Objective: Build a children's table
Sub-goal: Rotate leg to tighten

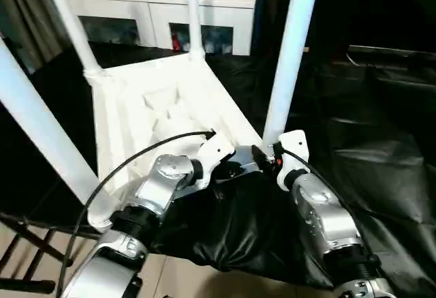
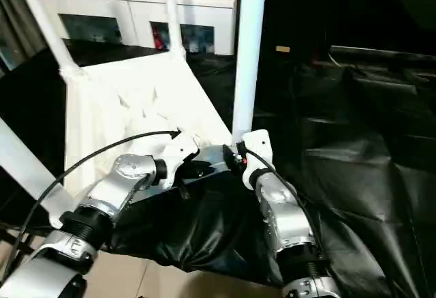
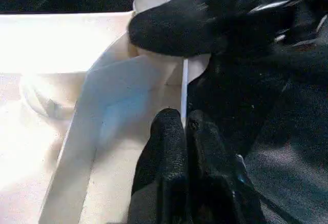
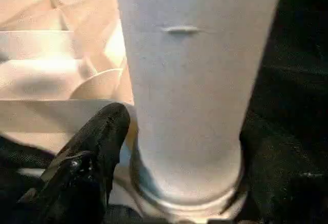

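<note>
The white plastic tabletop (image 1: 157, 114) is lying upside down on the black-covered surface (image 1: 381, 161), ribbed underside up, with smooth round legs (image 1: 289, 52) standing up out of its bulgy corner sockets. Left end effector (image 3: 183, 127) is pressed together, pinching the thin near edge of the tabletop. Right end effector (image 4: 110, 126) sits at the base of the near-right leg with one black finger touching it; can't tell how wide it's spread.

Both forearms converge forward; left hand (image 3: 184, 131) fingers pinched together; right hand (image 1: 262, 156) fingers, can't tell how wide they're spread.
</note>
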